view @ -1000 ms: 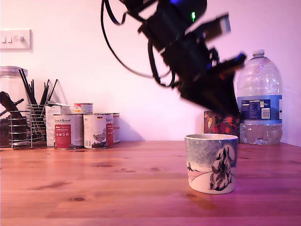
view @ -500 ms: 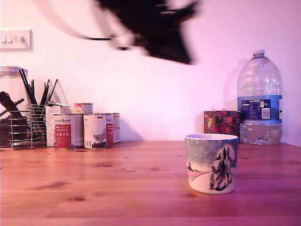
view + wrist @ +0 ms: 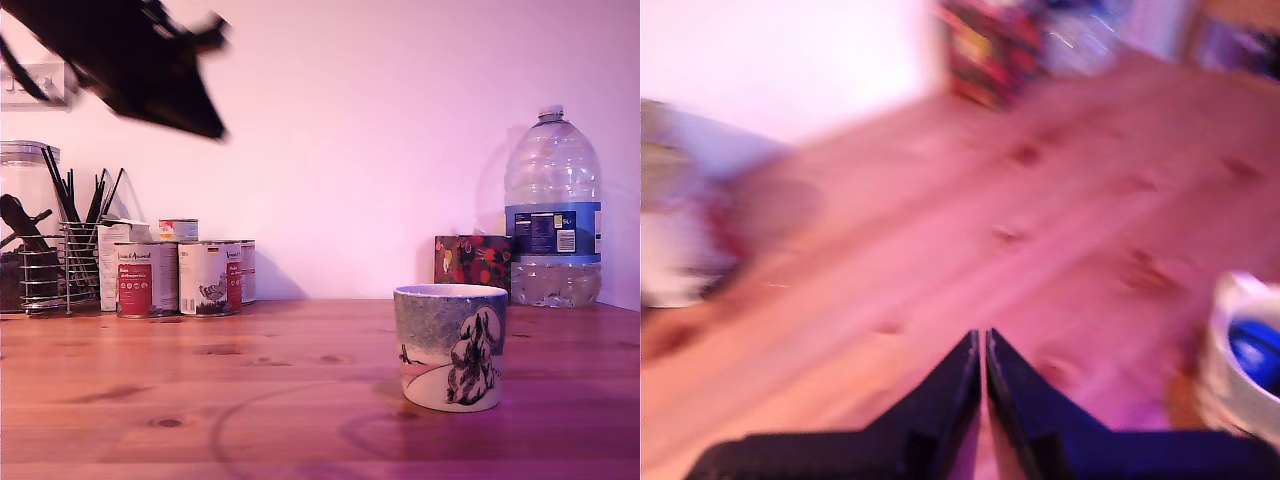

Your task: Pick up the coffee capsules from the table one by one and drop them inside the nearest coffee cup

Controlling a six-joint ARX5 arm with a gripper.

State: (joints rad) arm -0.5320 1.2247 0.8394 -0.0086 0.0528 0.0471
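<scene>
Resting inside squat speckled grey-blue ceramic cup [image 3: 1240, 350]: small blue rounded capsule [image 3: 1255, 355]. Black gripper [image 3: 983, 345] raised, jaws pressed together, nothing held. Capsule judged light, stiff, slippery; sides best pinched.

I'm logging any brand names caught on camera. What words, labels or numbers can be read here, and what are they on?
Nothing reads clearly enough to quote.
Red-and-white tins: printed labels, text too small.
Water bottle: blue label with a white panel, print too small.
Coffee cup: a dark painted figure only, no lettering.
Patterned box: no legible text.
The wrist view is too blurred to read.
</scene>
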